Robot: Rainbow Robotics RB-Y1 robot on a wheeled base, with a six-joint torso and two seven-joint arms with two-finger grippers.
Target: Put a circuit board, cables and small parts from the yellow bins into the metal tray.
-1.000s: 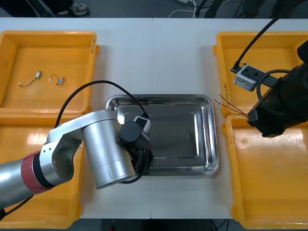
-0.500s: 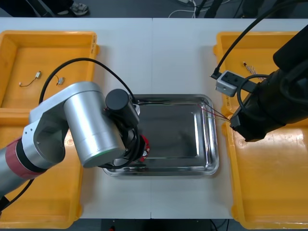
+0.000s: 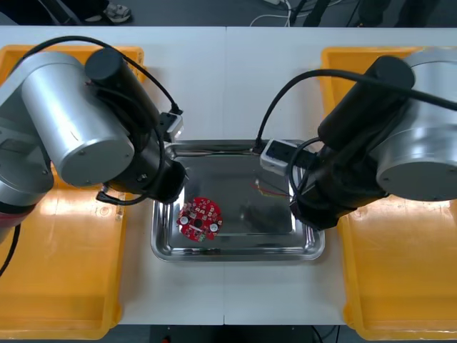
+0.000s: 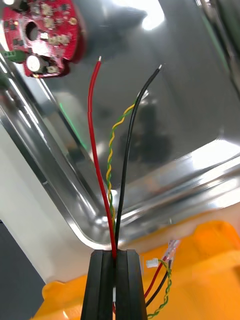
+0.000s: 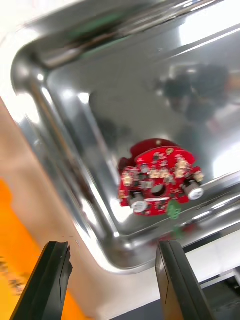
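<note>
A round red circuit board (image 3: 200,218) lies flat in the metal tray (image 3: 235,250), near its front left corner. My left gripper (image 5: 112,245) hangs open above the tray's left rim, and the circuit board (image 5: 157,182) lies just beyond its fingers. My right gripper (image 4: 115,255) is shut on a cable bundle (image 4: 95,150) of red, black and twisted yellow-green wires. The wires' free ends reach out over the tray floor (image 4: 175,100). In the front view the cable (image 3: 268,187) shows at the tray's middle right, beside the right arm.
Yellow bins flank the tray: two at the left (image 3: 57,286), partly under the left arm, and two at the right (image 3: 400,286). The cable's connector end hangs behind the right fingers over an orange bin (image 4: 210,270). White table runs in front of and behind the tray.
The left arm rose and drew back leftward, leaving the circuit board lying in the tray. The right arm carried the cable from the right bins to above the tray.
</note>
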